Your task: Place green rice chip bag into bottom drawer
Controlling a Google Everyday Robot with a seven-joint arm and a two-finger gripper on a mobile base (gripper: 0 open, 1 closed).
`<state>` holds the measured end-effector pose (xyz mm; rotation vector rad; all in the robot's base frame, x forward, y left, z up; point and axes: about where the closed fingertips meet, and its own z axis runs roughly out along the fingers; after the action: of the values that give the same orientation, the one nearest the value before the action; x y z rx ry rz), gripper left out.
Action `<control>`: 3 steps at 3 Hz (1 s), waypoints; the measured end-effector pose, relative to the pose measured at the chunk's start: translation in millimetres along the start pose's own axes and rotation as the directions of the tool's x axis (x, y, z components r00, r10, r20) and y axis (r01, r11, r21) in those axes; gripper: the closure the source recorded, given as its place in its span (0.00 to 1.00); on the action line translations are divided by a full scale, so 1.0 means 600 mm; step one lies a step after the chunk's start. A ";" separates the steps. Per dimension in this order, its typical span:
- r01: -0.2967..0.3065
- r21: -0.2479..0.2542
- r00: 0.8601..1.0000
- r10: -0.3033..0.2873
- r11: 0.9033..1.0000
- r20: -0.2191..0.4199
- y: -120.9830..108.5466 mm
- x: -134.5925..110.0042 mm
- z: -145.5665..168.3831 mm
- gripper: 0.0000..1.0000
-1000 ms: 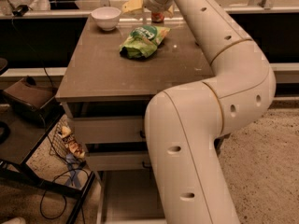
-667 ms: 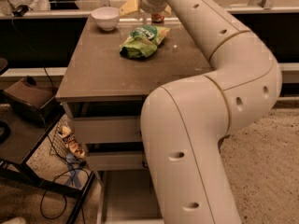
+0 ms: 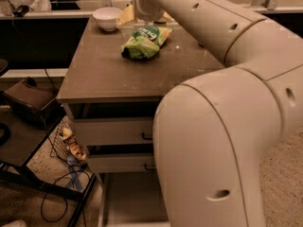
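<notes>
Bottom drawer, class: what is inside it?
The pulled-out pale beige bottom drawer shows bare floor; the white robot arm covers the rest. The crumpled green rice chip bag lies on the brown tabletop, tool just behind it.

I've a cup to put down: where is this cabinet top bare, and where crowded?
Barest: the near half of the cabinet top, between its front edge and the green rice chip bag. The strip in front of the white bowl is free. Crowded: the far edge, with bowl, bag and the hand behind the bag. The arm hides the right side.
</notes>
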<state>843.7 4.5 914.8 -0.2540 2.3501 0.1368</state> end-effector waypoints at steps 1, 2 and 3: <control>0.010 -0.035 0.989 -0.016 0.999 -0.149 0.023 0.118 0.075 0.00; 0.007 -0.079 0.977 -0.024 0.997 -0.210 0.044 0.149 0.124 0.00; 0.018 -0.089 0.978 -0.036 0.996 -0.206 0.051 0.140 0.134 0.18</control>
<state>833.3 36.5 799.0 -0.3571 2.5504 0.2081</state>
